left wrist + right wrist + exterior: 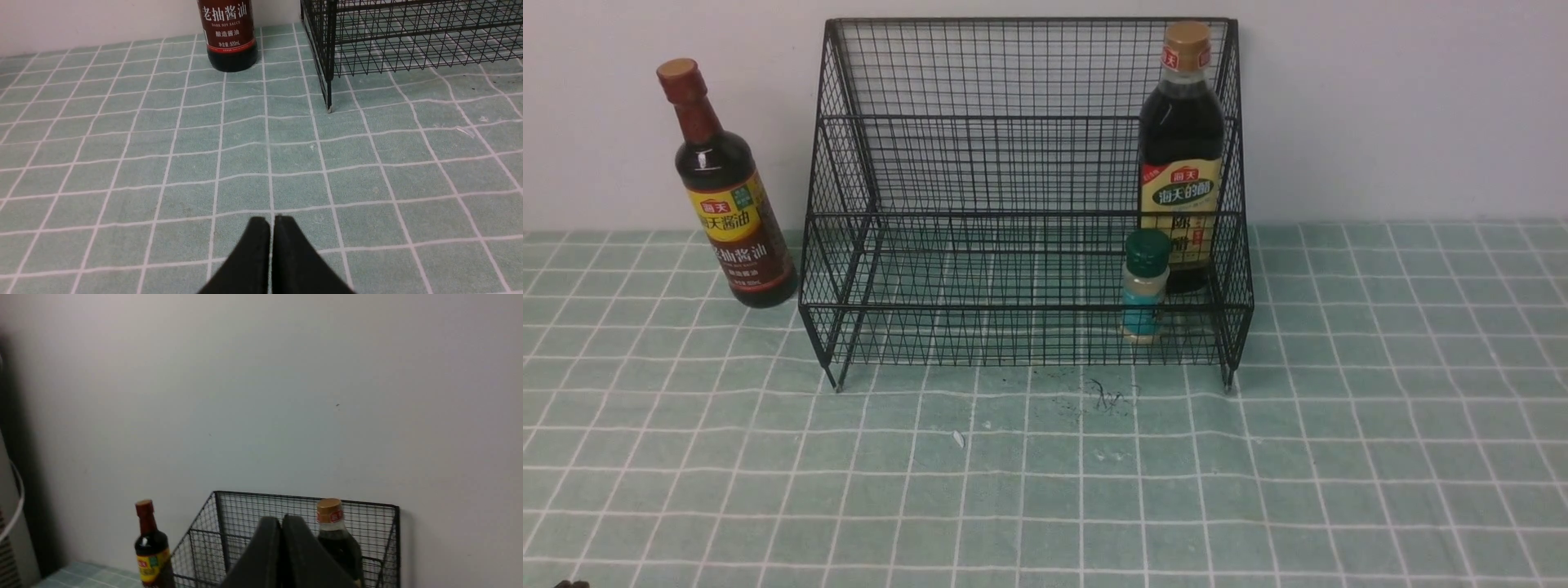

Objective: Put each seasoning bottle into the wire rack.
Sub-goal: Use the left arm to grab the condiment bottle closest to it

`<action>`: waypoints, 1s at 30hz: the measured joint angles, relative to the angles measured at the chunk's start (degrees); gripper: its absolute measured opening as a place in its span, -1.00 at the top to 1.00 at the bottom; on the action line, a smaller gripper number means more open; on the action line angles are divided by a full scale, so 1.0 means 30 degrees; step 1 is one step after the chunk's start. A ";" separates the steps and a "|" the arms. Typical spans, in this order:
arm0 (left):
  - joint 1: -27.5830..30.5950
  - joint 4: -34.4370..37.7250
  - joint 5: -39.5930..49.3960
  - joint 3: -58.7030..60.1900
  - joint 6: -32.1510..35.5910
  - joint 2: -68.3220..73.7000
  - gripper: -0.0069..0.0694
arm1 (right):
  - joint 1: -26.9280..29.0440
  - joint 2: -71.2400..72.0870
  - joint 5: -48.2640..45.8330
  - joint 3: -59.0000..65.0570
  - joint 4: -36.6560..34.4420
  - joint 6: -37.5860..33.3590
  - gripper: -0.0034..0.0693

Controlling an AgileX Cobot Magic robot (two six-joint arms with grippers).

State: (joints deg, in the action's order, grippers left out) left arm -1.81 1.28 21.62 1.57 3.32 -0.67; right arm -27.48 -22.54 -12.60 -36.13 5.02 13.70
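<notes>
Listing near to far: left tool [271,222] and right tool [282,520], both pinched together, empty. Wire rack [1013,214] on checked table [1045,490]: green-capped shaker [1145,286] front right, vinegar bottle [1181,155] behind it. Dark soy sauce bottle [727,188] stands outside, rack's left.

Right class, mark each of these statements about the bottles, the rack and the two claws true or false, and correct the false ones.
1. The dark soy sauce bottle stands inside the wire rack. False: it stands on the tablecloth, outside the rack on its left.
2. The tan-capped vinegar bottle is upright in the rack. True.
3. The green-capped shaker lies on its side. False: it stands upright in the rack, in front of the vinegar bottle.
4. The left claw is shut and holds nothing. True.
5. The right claw grips the vinegar bottle. False: it is shut on nothing, apart from the bottle.
</notes>
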 joint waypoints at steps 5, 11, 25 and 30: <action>0.0016 0.0000 0.0000 0.0000 0.0000 0.0000 0.83 | 0.0068 0.0789 0.0080 0.1025 0.2621 -0.0298 0.95; 0.0016 0.0000 0.0000 0.0000 0.0000 0.0000 0.83 | 0.2405 0.2891 0.0216 0.3869 0.3645 -0.0191 0.95; 0.0016 0.0000 0.0000 0.0000 0.0000 0.0000 0.83 | 0.7362 0.7411 -0.2530 1.2541 0.2515 0.0348 0.95; 0.0016 0.0000 0.0000 0.0000 0.0000 0.0000 0.83 | 0.7478 0.7521 -0.2716 1.2523 0.2537 0.0366 0.95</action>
State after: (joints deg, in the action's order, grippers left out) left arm -1.76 1.28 21.62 1.57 3.32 -0.67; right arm -5.05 0.02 -20.75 1.44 12.63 14.80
